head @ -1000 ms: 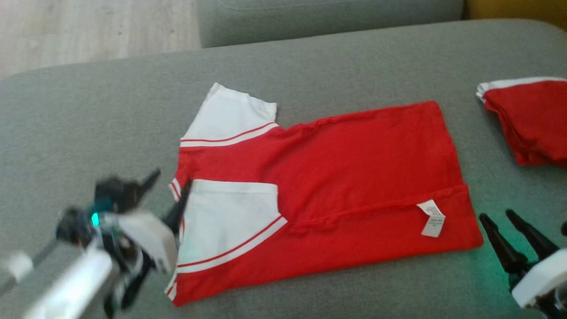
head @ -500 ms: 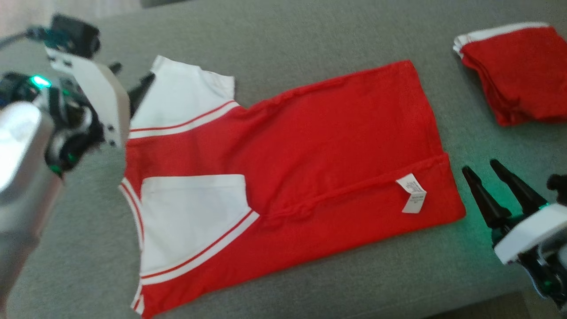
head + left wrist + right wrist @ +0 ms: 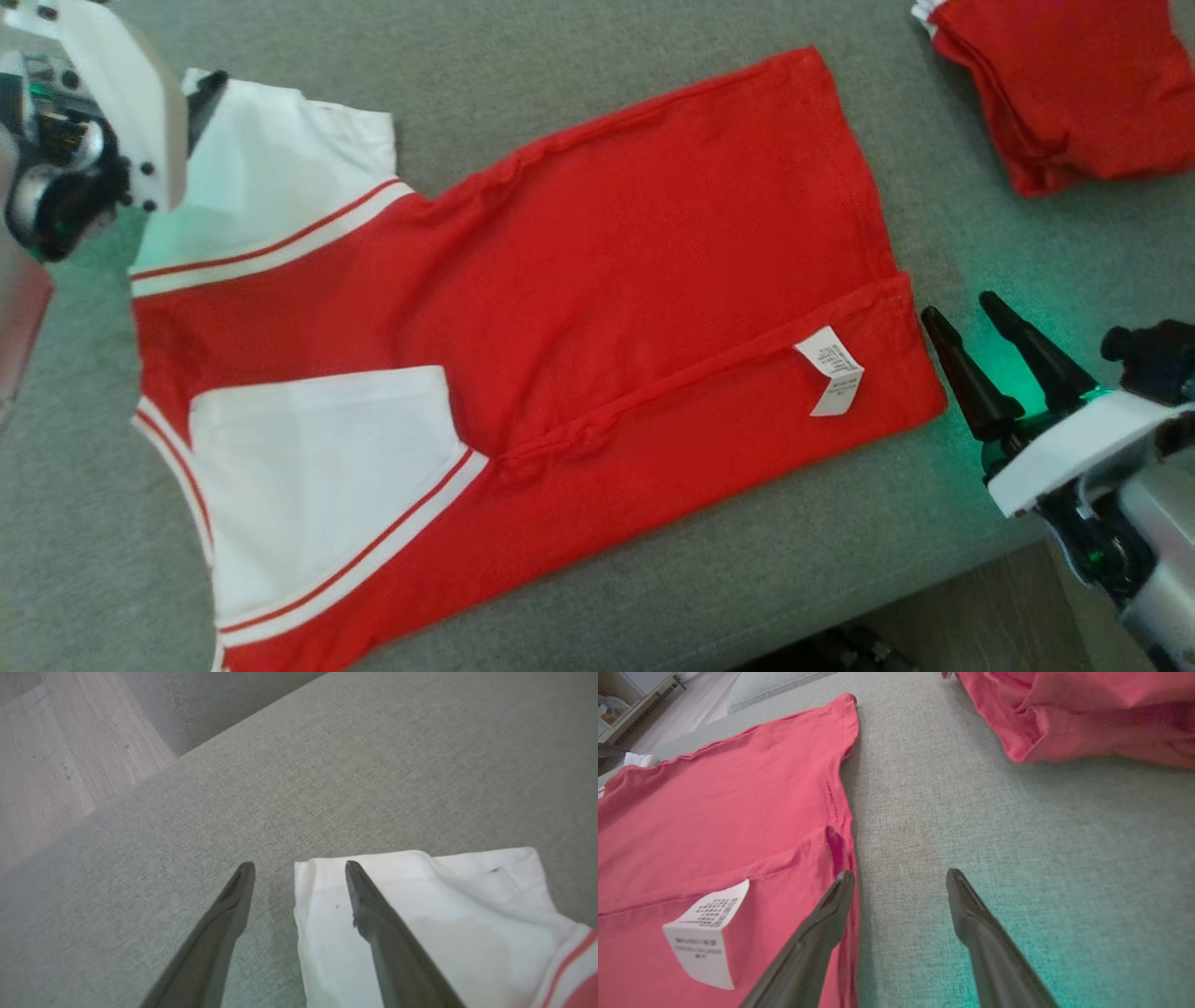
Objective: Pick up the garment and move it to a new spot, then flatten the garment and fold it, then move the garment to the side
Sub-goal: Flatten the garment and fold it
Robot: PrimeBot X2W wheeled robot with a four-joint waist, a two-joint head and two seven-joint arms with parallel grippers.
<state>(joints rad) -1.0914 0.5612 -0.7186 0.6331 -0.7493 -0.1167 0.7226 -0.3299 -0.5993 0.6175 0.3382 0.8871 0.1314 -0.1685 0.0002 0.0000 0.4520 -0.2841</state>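
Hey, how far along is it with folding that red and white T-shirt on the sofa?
Done: the T-shirt lies flat, near side and sleeve folded in, care label showing. In hand: open left tool straddles the edge of the far sleeve; open right tool sits at the hem corner. Left: finish folding, move aside.

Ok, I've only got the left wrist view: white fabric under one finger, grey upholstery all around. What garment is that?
Observer: That's a sleeve of a red short-sleeved T-shirt with white sleeves, lying flat on the grey fabric sofa cushion, one long side folded over.
Operator: Where's the right gripper?
Observer: The right gripper is open, at the shirt's hem edge near the white care label.
Operator: Anything else on the cushion?
Observer: A folded red garment with white trim lies apart, beyond the right gripper.
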